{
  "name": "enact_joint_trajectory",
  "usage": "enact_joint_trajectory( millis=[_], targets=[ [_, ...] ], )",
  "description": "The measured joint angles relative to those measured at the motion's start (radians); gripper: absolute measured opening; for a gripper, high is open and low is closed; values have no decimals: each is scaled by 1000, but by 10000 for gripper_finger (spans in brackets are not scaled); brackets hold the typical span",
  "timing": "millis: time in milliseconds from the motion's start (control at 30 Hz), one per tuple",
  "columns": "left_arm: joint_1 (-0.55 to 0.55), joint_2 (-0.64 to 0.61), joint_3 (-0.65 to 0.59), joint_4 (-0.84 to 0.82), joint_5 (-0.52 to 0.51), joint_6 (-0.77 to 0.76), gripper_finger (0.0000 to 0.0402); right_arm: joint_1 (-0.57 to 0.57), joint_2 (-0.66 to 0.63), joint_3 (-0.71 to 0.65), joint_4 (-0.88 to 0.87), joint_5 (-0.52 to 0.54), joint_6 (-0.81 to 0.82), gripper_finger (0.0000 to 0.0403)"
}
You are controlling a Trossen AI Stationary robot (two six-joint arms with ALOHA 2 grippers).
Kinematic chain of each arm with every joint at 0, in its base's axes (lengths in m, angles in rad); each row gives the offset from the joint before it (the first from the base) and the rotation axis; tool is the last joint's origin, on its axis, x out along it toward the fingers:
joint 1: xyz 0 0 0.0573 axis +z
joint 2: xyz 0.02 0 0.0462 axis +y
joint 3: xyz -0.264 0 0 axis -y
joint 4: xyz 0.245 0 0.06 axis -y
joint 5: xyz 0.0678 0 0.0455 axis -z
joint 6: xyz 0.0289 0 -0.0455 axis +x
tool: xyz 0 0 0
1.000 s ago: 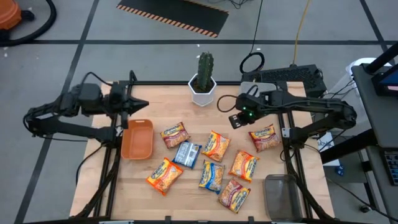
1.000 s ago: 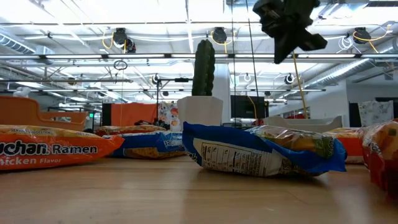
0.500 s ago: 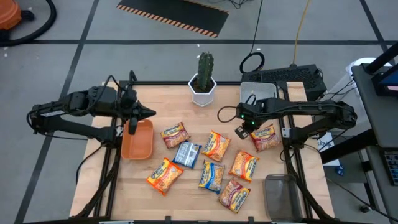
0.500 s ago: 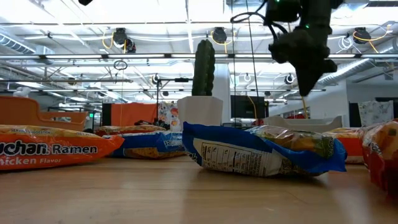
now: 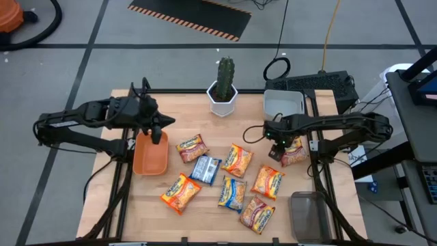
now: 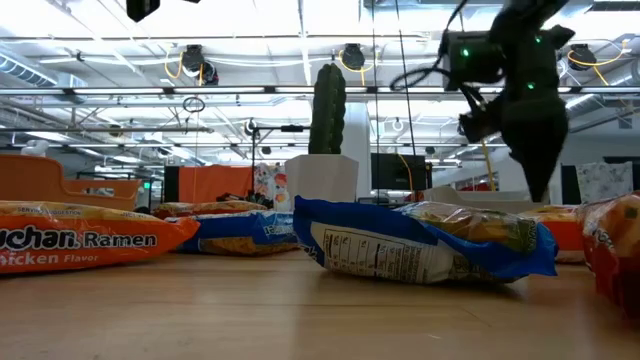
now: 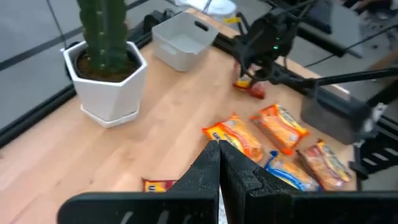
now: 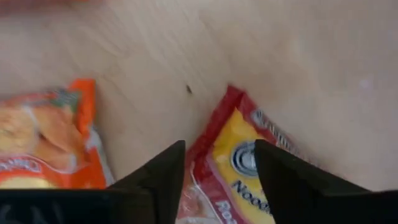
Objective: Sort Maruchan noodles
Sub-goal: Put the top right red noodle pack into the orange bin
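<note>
Several Maruchan noodle packets lie flat in the middle of the wooden table, orange point(image 5: 237, 159), blue point(image 5: 205, 169) and a red-yellow one point(image 5: 293, 152) at the right. My right gripper point(image 5: 278, 142) hangs open, pointing down over that red-yellow packet; in the right wrist view its fingers point(image 8: 217, 180) stand on either side of the packet's corner point(image 8: 239, 149). I see no touch there. My left gripper point(image 5: 161, 127) is shut and holds nothing, above the far end of the orange bin point(image 5: 150, 154).
A cactus in a white pot point(image 5: 222, 87) stands at the far edge. A grey bin point(image 5: 283, 104) sits at the far right and a clear bin point(image 5: 308, 215) at the near right. Bare wood lies along the near left.
My right gripper has come down toward the red-yellow packet, shifting toward the table's right and near edges and tipping until its fingers point down. My left gripper has moved toward the table's right, over the orange bin's far end. No packet has moved.
</note>
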Motion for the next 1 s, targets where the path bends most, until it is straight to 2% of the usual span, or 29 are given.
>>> enact_joint_trajectory(
  millis=[267,467,800,1000],
  targets=[
    [0,56,0,37,-41,0,1,-3,0,-26,132,29,-110,249],
    [0,99,0,39,-41,-48,1,-4,0,-28,138,52,-142,263],
    [0,131,0,40,-40,-22,1,-4,0,-181,225,52,-135,254],
    [0,128,0,41,-39,-28,1,-4,-6,-207,246,55,-116,199]
  ],
)
